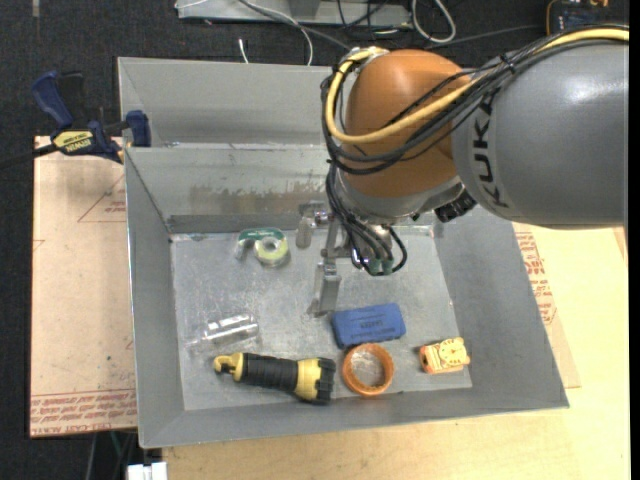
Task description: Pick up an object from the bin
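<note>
1. A grey metal bin with sloping walls and a scuffed floor stands on a pale counter. Dark ground strewn with cables lies behind it.
2. The arm reaches in from the right. Its rounded orange cover, looped with yellow and black cabling, hangs over the back half of the bin.
3. The end effector points down near the middle of the floor. Whether it is released or clenched cannot be told from this angle.
4. Closest to it is a blue block, flat and rounded at the corners. It lies just beside the tip, to its right and a little nearer the front wall. Whether the two touch cannot be told.
5. In front of the block, an orange ring lies flat, touching the end of a black-and-yellow tool that stretches along the front wall to the left.
6. A small orange-and-yellow toy sits to the right of the ring, apart from it.
7. A green-and-white tape roll lies towards the back left, and a clear plastic piece sits at the left. Both are well apart from the end effector.
</note>
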Available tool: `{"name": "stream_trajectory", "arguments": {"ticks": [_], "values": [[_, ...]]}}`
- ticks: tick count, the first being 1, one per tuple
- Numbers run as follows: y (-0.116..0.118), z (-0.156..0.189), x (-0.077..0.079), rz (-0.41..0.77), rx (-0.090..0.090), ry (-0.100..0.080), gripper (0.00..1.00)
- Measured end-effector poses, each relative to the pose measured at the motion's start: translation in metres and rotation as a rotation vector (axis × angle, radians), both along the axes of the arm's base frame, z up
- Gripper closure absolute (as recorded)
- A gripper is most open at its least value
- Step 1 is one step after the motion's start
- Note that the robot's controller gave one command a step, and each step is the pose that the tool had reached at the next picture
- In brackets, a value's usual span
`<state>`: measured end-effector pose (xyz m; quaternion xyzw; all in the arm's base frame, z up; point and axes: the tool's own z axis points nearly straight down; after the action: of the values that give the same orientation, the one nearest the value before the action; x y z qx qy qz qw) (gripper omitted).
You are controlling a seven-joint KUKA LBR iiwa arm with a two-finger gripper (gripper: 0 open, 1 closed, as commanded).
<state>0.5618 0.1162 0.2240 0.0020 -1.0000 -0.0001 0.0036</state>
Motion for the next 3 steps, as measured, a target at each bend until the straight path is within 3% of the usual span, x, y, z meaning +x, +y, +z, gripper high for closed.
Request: {"name": "stream_trajectory", "arguments": {"ticks": [1, 2, 3], "values": [[-0.001, 0.005, 0.001, -0.004, 0.001, -0.008, 0.00], [0.053, -0.122, -0.039, -0.133, 0.002, -0.009, 0.00], [0.068, -0.073, -0.013, -0.175, 0.003, -0.020, 0.00]]}}
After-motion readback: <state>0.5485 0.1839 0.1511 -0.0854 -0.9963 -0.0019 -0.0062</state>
